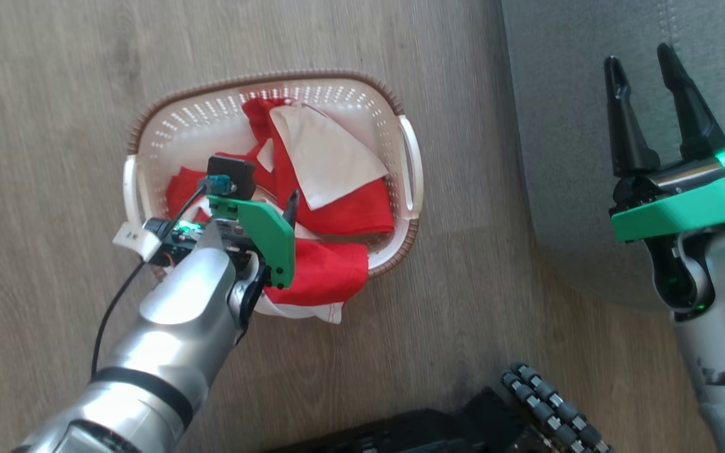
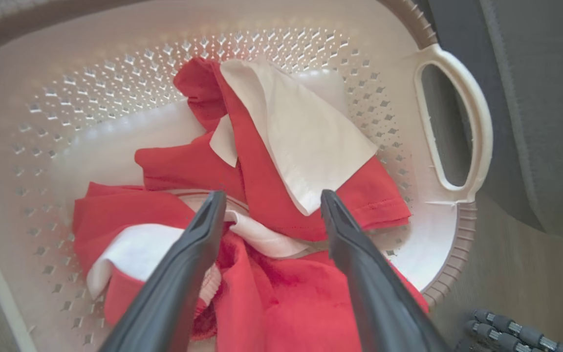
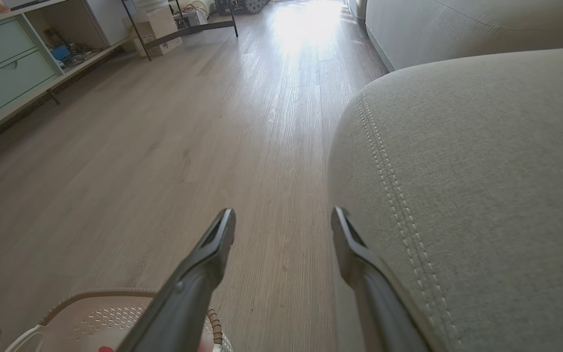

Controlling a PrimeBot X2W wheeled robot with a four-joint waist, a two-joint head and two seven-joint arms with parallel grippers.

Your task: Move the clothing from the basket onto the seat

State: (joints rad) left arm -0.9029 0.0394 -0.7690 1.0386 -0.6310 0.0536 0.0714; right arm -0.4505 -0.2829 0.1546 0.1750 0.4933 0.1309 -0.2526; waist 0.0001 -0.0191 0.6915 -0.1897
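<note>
The clothing (image 1: 356, 217) lies heaped inside the basket (image 1: 180, 123), red folds tangled with white panels. A large white panel sits on top toward the far right corner. One red piece spills over the near rim and hangs outside, its white hem lying on the wood floor (image 1: 54, 94).

Your left end effector (image 2: 272, 195) is above the basket, over the pile, its two dark fingers (image 2: 184, 274) spread wide with nothing clamped between them. In the left wrist view, one tip sits by a white fold and the other by the edge of the white panel. The tips do not touch the fabric.

The basket stands on the floor with its handles to the left and right. The seat (image 1: 564, 157) lies to the robot's right of it, with a strip of bare floor between them, and no garment is on the part of the cushion you can see.

Your right end effector (image 1: 639, 58) hovers above the seat's near edge, fingers apart and empty. In the right wrist view it points along the floor beside the cushion's stitched corner, and the basket rim shows at the lower left.

The robot's dark base (image 1: 463, 421) sits at the bottom of the head view.
</note>
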